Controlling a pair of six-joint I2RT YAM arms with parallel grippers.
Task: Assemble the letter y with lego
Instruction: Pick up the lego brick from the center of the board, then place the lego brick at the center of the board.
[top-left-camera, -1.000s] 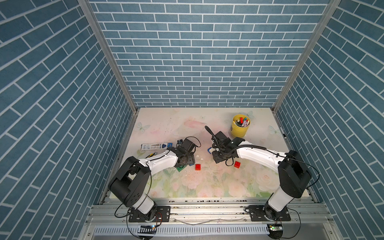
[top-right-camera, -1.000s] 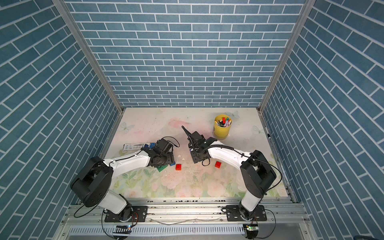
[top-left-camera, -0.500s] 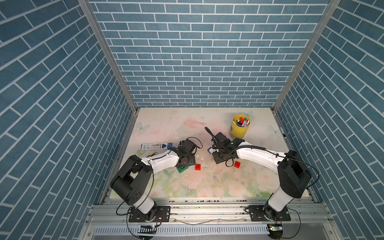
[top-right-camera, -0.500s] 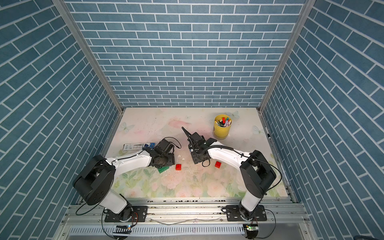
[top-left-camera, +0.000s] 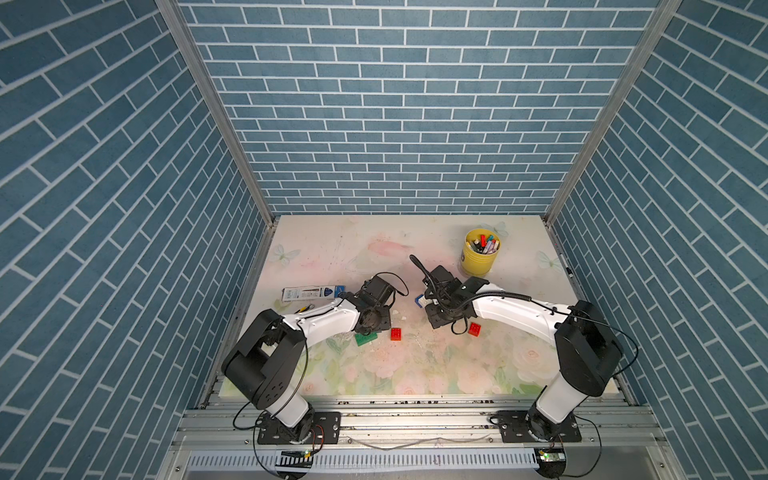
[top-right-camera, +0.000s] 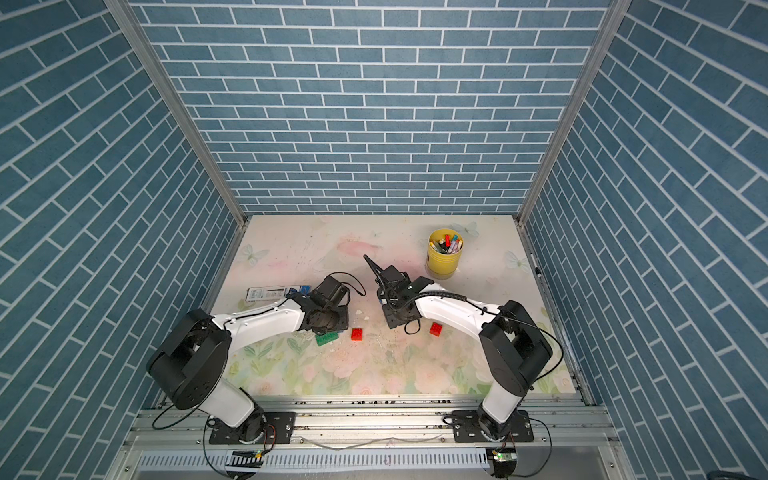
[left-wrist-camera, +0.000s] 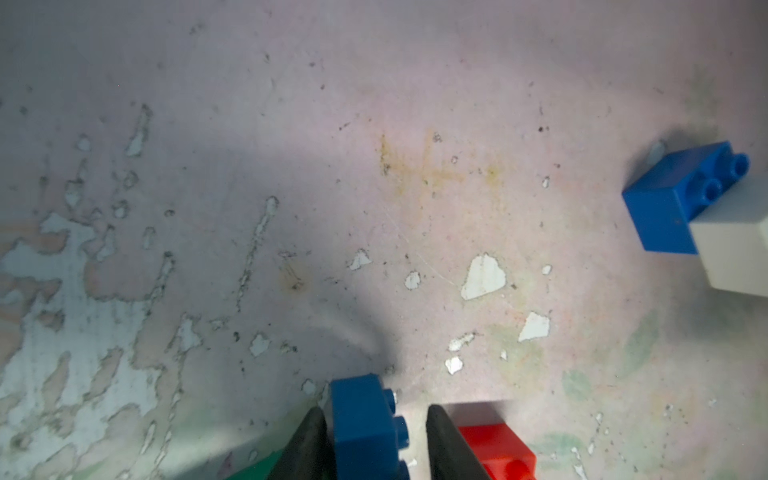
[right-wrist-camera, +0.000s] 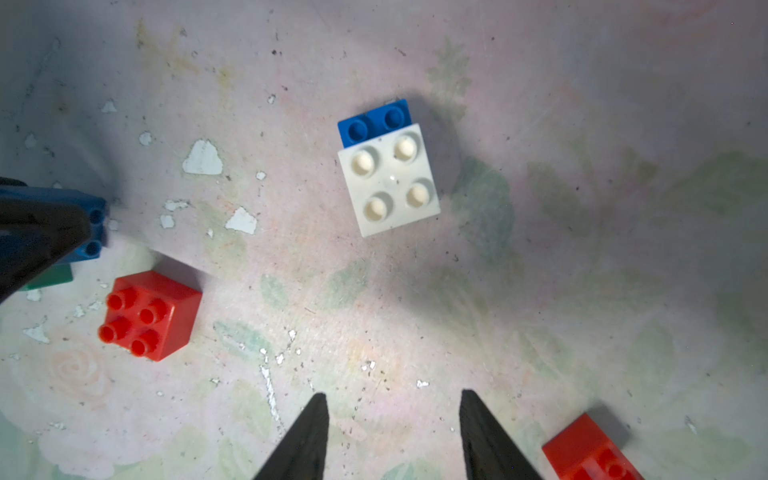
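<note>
My left gripper (left-wrist-camera: 376, 419) stands low over the mat with its jaws round a blue brick (left-wrist-camera: 361, 419) lying on its side. One finger touches the brick. A narrow gap shows between the other finger and the studs. A green brick (top-left-camera: 365, 338) and a red brick (top-left-camera: 396, 333) lie right beside it. My right gripper (right-wrist-camera: 392, 399) hangs open and empty over bare mat. Ahead of it a white square brick (right-wrist-camera: 388, 180) sits joined on a second blue brick (right-wrist-camera: 374, 120). A second red brick (right-wrist-camera: 586, 453) lies close beside one right fingertip.
A yellow cup (top-left-camera: 480, 255) of marker pens stands at the back right. A flat white and blue packet (top-left-camera: 311, 292) lies at the left, behind my left arm. Brick-patterned walls close in the mat on three sides.
My left gripper's jaws have narrowed round the blue brick, and the wrist has shifted slightly. The right arm has hardly moved.
</note>
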